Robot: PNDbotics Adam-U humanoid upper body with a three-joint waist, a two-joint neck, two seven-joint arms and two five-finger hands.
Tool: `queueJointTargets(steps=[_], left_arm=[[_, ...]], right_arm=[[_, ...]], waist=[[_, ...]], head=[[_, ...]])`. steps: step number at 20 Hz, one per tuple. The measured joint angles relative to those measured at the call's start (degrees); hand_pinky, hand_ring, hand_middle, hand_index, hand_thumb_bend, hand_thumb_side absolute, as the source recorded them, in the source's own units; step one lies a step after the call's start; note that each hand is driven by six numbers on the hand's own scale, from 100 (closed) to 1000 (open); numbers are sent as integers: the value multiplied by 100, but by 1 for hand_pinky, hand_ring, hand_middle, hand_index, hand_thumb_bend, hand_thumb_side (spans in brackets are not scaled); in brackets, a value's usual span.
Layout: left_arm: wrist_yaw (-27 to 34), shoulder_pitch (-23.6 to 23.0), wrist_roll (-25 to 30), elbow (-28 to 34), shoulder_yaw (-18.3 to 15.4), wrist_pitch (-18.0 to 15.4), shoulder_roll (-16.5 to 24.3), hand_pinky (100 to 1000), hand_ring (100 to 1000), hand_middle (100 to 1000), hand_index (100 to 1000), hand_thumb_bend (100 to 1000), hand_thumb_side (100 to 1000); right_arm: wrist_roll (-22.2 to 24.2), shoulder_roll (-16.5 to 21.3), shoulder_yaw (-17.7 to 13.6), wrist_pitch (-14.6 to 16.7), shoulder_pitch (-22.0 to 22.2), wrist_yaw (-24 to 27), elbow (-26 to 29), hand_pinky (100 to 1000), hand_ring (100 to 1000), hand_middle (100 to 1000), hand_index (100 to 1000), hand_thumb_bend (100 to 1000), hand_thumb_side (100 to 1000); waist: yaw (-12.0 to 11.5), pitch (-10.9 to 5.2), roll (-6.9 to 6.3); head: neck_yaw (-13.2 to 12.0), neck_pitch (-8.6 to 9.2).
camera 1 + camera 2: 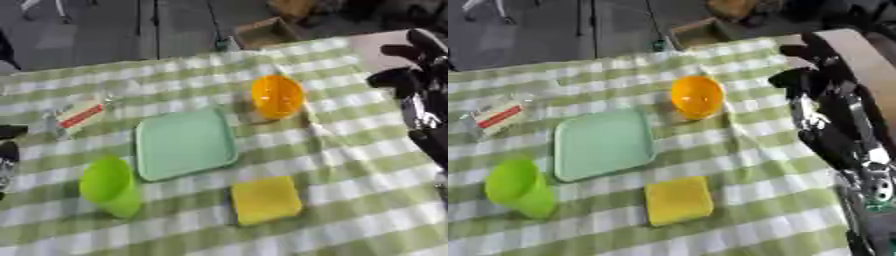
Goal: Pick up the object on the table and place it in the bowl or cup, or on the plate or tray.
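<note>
At far left our left hand (9, 145) barely showed, fingers unreadable. Then wrapped packet (77, 117), green cup (109, 187), mint plate (185, 143), yellow sponge (265, 199) near plate, orange bowl (277, 96). Our right hand (815, 90) hovered beside the bench (367, 200), grip unclear.

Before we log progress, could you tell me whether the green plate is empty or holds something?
Empty. The plate shows only its bare pale green surface; the yellow block lies on the cloth beside it.

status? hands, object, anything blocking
Right hand up over table's right edge, holding nothing. Left hand barely visible at left edge. Yellow block untouched on cloth, near green plate. Nothing blocking.
</note>
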State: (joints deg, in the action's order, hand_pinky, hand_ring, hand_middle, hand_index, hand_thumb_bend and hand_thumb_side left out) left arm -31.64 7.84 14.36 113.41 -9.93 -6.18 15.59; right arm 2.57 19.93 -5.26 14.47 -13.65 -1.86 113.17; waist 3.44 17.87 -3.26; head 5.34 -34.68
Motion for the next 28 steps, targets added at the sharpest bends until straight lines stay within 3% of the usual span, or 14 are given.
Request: queueJointTargets(steps=[8, 19, 24, 28], left_arm=[[76, 43, -51, 0, 306, -249, 232, 682, 869, 807, 919, 384, 741], [-66, 332, -260, 1, 853, -419, 524, 695, 872, 826, 928, 506, 682], [-401, 385, 7, 1, 1255, -571, 665, 714, 870, 827, 933, 607, 694], [-743, 411, 526, 1, 1510, -660, 718, 719, 869, 824, 931, 621, 705]], right_arm=[[8, 1, 5, 2, -46, 0, 0, 704, 668, 836, 1000, 100, 503], [39, 1, 36, 17, -46, 0, 0, 704, 665, 836, 1000, 100, 506], [49, 1, 37, 11, -46, -1, 0, 704, 663, 836, 1000, 100, 512], [54, 1, 37, 6, -46, -1, 0, 704, 663, 836, 1000, 100, 513]], waist=[[47, 0, 2], [103, 0, 54], [150, 0, 55], [168, 0, 55]], head=[[43, 63], [53, 104], [47, 104], [35, 104]])
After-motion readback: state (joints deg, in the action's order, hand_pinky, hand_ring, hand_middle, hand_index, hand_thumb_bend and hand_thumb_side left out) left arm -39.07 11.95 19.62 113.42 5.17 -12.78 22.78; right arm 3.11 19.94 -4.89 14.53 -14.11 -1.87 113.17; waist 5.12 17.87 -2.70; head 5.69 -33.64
